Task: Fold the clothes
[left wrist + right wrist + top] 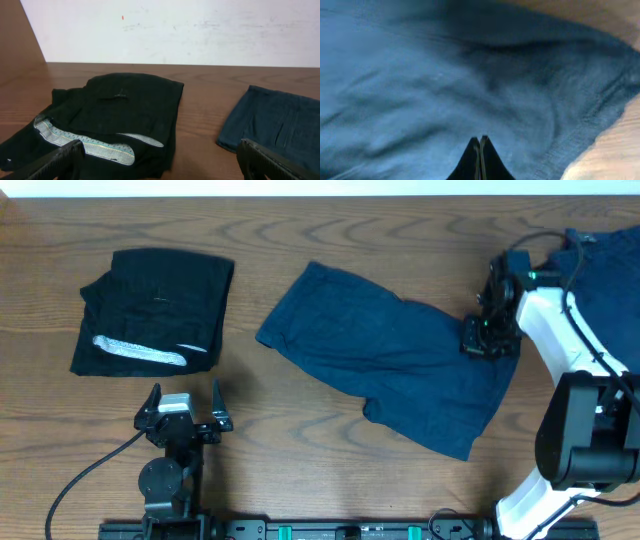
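Overhead: black garment (155, 310) at left looks folded, so that one is done. Mid-table the navy shorts (390, 370) lie spread, unfolded; more navy cloth (610, 260) waits far right. Jaws: right gripper (483, 338) clenched at the shorts' right edge, can't tell if cloth is pinched; left gripper (184, 396) wide open, empty, near the black garment.

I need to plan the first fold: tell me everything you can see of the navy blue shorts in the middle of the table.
The navy blue shorts lie unfolded and spread flat on the wooden table, slanting from upper left down to lower right. The cloth looks soft and woven, lightly creased, with stitched seams near the left end. The right gripper, shut, sits on their right edge; I cannot tell whether it pinches any fabric.
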